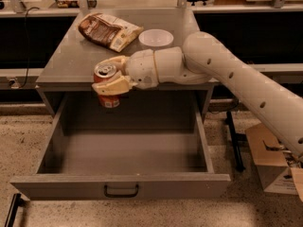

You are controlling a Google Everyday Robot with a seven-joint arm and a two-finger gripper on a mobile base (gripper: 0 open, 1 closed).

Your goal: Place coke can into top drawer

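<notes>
Speckled stone floor (23, 141), dark shelving behind, cardboard box (271, 161) on the floor at the right. Grey cabinet (66, 67) in the middle; its top drawer (128, 157) is pulled fully out, bare inside, with the flat front panel and small dark handle (121, 191) nearest the camera. My arm (236, 74) comes in from the right across the cabinet's front edge. Well back on the cabinet top are a brown snack bag (108, 30) and, just beside it, a white bowl (155, 38); neither is near my work. My gripper (110, 75) sits at the front left edge of the top, and its fingers (113, 85) are closed across the upper body of the coke can (109, 100), one each side, just under the silver rim. The can hangs upright, off the cabinet surface, and looks to be over the back left part of the open drawer. Handling notes: thin aluminium, rigid enough if full but easily dented if empty, and I cannot tell which. The painted wall is smooth and likely slippery, so firm pressure without crushing. The grip on the round side wall suits it, as the rim above should stop it sliding through. Keep it upright and set it low before letting go, since a round can that is dropped or tipped would roll on the drawer's flat floor.
</notes>
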